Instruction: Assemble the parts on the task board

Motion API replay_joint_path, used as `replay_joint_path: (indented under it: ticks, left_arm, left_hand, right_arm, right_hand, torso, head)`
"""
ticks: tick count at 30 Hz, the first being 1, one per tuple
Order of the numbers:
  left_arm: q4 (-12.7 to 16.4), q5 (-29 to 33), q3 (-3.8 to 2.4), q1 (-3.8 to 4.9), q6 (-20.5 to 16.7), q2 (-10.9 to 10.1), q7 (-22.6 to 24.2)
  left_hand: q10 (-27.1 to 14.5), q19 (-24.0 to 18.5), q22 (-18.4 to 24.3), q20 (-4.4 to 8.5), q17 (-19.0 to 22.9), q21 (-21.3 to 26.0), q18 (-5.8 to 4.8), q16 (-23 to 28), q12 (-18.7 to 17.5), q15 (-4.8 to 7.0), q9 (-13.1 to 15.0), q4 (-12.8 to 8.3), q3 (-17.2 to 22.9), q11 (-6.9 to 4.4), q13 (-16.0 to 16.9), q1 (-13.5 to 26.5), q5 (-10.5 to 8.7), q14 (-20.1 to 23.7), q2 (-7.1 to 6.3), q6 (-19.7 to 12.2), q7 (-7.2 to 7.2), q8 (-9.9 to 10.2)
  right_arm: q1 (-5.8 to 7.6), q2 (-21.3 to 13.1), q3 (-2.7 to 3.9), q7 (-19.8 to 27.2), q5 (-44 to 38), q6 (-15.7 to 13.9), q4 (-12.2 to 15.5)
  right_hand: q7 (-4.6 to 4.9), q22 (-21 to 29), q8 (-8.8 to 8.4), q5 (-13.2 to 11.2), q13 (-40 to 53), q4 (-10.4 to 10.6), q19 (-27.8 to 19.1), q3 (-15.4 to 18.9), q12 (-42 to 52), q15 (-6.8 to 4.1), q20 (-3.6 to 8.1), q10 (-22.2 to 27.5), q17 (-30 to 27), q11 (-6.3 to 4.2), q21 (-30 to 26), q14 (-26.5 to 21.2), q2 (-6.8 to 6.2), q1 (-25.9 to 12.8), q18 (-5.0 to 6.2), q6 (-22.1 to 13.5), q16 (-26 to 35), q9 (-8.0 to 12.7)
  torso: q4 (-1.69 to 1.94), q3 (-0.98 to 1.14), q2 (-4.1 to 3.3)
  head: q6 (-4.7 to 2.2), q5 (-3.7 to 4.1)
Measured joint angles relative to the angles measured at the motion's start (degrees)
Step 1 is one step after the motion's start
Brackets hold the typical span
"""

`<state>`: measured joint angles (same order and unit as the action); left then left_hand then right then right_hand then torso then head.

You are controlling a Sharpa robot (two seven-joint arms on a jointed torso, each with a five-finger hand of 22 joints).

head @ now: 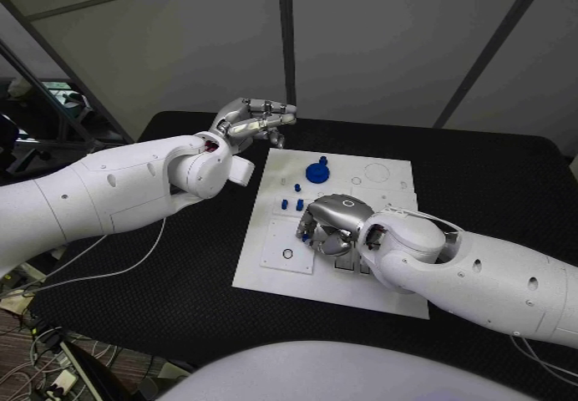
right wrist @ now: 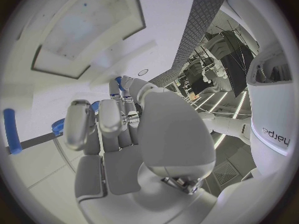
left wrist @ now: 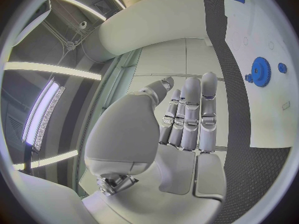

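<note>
1. The board is lying in the middle of the table, and the work on it is looking only partly done, judging from how the parts are lying.
2. A blue gear is sitting on the board's far half, with a small blue peg just beyond it and a few small blue pegs nearer the board's middle. Whether these are seated or merely lying loose is not clear.
3. The right hand is reaching down over the board's middle, fingers curled toward the surface. In the right wrist view a small blue part is showing at its fingertips, so it appears to be pinching that piece, probably to fit it.
4. The left hand is hovering off the board's far left corner, holding nothing, its fingers lying straight and close together.
5. Another blue piece is lying on the board beside the right hand, so several parts seem left to place.
</note>
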<state>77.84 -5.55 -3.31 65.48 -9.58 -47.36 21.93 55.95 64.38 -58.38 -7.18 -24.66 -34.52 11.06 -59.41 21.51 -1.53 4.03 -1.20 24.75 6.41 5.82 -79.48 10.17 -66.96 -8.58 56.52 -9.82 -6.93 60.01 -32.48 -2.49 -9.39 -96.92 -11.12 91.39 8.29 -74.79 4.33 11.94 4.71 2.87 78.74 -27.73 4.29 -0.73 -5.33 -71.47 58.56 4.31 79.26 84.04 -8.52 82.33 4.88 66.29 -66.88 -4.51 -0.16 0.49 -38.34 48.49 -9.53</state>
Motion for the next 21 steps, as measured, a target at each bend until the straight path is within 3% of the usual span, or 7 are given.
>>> replay_joint_path:
  ticks: [8, 12, 21]
  left_arm:
    - [-0.1, 0.0, 0.0, 0.0, 0.1, 0.0, 0.0]
    - [-0.1, 0.0, 0.0, 0.0, 0.1, 0.0, 0.0]
    - [-0.4, 0.0, 0.0, 0.0, 0.2, 0.0, -0.1]
  left_hand:
    - [0.0, 0.0, 0.0, 0.0, 0.1, 0.0, 0.0, 0.2, 0.0, -0.22, 0.0, 0.0, 0.0, 0.0, 0.0, 0.0, 0.0, 0.2, 0.0, 0.0, 0.0, 0.0]
    - [0.0, -0.1, 0.0, -0.11, 0.1, 0.0, 0.0, 0.2, 0.0, -0.22, 0.0, 0.0, 0.0, 0.0, 0.0, 0.0, 0.0, 0.2, 0.0, 0.0, 0.0, 0.0]
    - [0.0, -0.2, 0.1, -0.21, 0.1, 0.0, 0.0, 0.2, 0.2, -0.22, 0.0, 0.0, 0.0, 0.0, 0.0, 0.0, 0.0, 0.2, 0.0, 0.0, 0.0, 0.0]
  right_arm:
    - [-0.19, -0.4, -0.31, -0.1, -0.2, -1.4, 0.2]
    - [-0.34, -1.0, -0.44, -0.1, -0.2, -2.9, 0.5]
    - [-0.34, -5.4, -0.34, 0.0, -0.2, -7.2, 5.3]
  right_hand:
    - [1.28, 2.8, -0.71, 0.8, -1.5, 0.4, -2.3, 1.3, -1.0, 1.28, -1.47, 8.6, -1.8, 1.48, -1.9, 0.0, -1.71, -2.3, -0.01, -5.0, 0.7, 0.7]
    - [1.22, 4.4, -0.7, 0.8, -1.1, 0.3, -3.7, 1.9, -0.5, 1.35, -1.65, 10.0, -2.7, 2.02, -3.2, -0.1, -2.02, -2.6, 0.0, -6.1, 1.0, 0.7]
    - [1.14, 5.0, -0.7, 0.8, -1.0, 0.1, -4.0, 2.3, 0.1, 1.35, -1.93, 10.6, -3.7, 1.83, -3.4, -0.1, -2.02, -2.6, 0.0, -6.6, 1.5, 0.7]
  torso:
    - [-0.05, 0.0, 0.03]
    - [-0.05, 0.01, 0.03]
    - [-0.13, 0.11, 0.1]
  head:
    - [0.02, -0.04]
    - [-0.1, -0.02]
    - [-0.58, 0.14]
